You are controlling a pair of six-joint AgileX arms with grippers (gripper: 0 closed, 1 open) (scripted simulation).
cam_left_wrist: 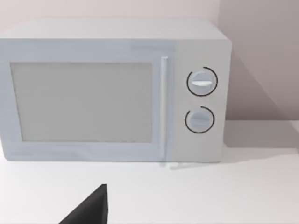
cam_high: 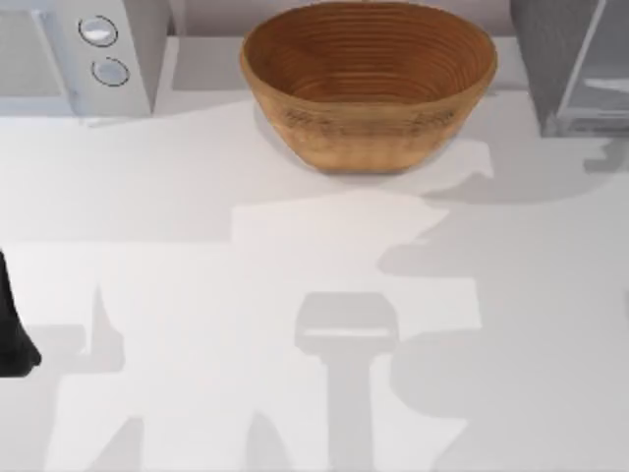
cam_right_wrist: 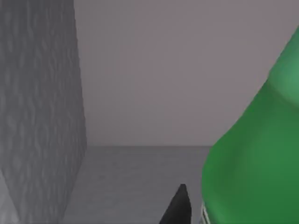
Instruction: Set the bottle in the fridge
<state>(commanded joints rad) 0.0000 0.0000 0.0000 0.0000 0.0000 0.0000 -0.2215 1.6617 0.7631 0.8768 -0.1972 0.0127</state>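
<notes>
The bright green bottle (cam_right_wrist: 252, 154) looms close in the right wrist view, tilted and raised off the table. My right gripper (cam_right_wrist: 224, 217) is shut on it, with one dark fingertip (cam_right_wrist: 178, 207) showing beside its lower body. The fridge's dark grey speckled side (cam_right_wrist: 37, 116) rises just beyond, with grey floor and a plain wall behind. In the top view the fridge (cam_high: 575, 59) stands at the back right corner, its paler framed panel angled outward. My left gripper (cam_high: 12, 334) is parked at the table's left edge.
A large woven basket (cam_high: 369, 84) sits at the back centre. A light grey box with two round knobs (cam_high: 74, 49) stands at the back left, and the left wrist view faces its front (cam_left_wrist: 112, 93). The white table (cam_high: 295, 295) spreads in front.
</notes>
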